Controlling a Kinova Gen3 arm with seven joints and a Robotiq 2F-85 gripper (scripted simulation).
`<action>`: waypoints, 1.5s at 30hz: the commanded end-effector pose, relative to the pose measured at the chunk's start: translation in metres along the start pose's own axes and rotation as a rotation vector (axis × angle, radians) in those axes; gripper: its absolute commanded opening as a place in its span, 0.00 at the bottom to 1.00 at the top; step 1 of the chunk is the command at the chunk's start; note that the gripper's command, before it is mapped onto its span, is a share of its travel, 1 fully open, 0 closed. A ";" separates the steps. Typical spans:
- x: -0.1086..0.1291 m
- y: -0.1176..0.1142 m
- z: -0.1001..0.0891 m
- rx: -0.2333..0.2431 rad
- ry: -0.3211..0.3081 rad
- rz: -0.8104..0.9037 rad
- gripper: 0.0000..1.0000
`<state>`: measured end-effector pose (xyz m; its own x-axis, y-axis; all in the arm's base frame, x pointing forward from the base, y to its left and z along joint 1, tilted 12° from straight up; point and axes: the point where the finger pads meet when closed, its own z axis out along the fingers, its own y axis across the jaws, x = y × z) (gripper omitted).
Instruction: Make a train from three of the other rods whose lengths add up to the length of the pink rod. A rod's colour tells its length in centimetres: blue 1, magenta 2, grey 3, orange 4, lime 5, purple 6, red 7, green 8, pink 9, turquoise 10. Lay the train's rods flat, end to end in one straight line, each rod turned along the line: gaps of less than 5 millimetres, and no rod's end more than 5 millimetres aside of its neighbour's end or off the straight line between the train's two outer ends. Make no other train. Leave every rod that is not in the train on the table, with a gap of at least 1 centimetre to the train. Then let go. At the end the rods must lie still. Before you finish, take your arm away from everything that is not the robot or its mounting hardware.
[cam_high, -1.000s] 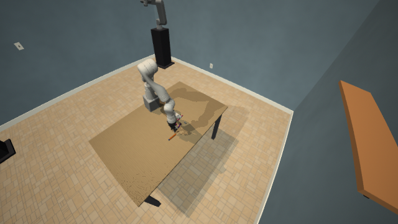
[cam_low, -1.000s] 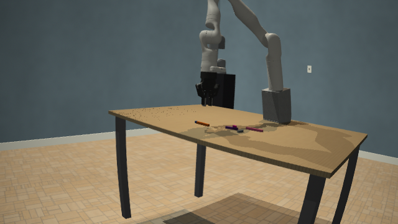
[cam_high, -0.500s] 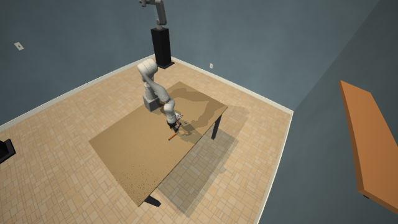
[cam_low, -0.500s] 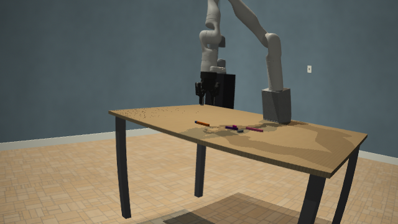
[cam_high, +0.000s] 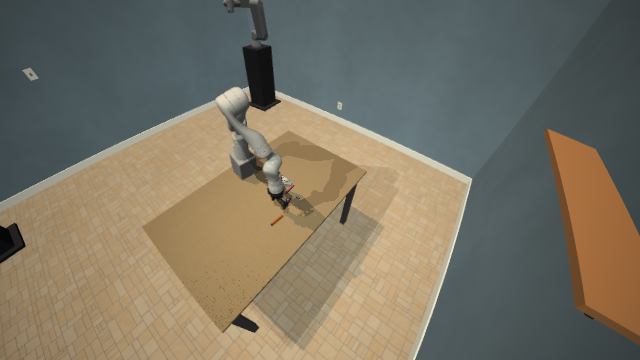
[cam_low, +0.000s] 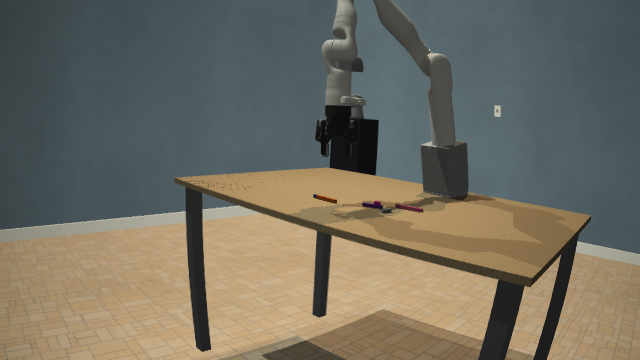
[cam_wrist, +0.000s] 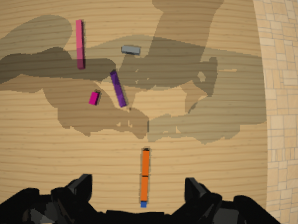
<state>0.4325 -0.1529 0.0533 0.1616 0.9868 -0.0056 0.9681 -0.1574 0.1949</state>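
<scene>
pink rod (cam_wrist: 80, 43) flat on the table (cam_low: 500, 260), at eleven o'clock in the wrist view, long axis running twelve to six. purple rod (cam_wrist: 117, 88) just below and right of it, tilted a little off that axis, apart from it. magenta rod (cam_wrist: 95, 98) short, just beside the purple at its eight o'clock, not touching. grey rod (cam_wrist: 131, 50) at one o'clock of the purple, lying crosswise, well apart from the rest.

two orange rods end to end nearest the jaws, long axes twelve to six, pointing straight out between them; blue rod (cam_wrist: 144, 204) touching their near end, in line, so three pieces of a train seem laid already. judged: orange four plus blue one leaves four to find, which the second orange rod supplies, so that pairing looks right; magenta, grey and orange would add to nine.

gripper (cam_low: 337, 142) high above the table, jaws spread wide, grasping nothing. from the jaws, the loose rods lie toward twelve o'clock, beyond the orange rods' far end. next reach likely needs the jaws turned across a rod's long axis: fine for magenta and purple, a quarter turn for grey.

no containers on the table; nothing held in anything.
</scene>
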 end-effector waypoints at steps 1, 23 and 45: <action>-0.007 0.005 -0.021 -0.019 -0.009 0.010 1.00; -0.007 0.005 -0.060 -0.019 -0.009 0.010 1.00; -0.007 0.005 -0.060 -0.019 -0.009 0.010 1.00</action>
<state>0.4239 -0.1581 0.1129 0.1732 0.9848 -0.0120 0.9628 -0.1668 0.2125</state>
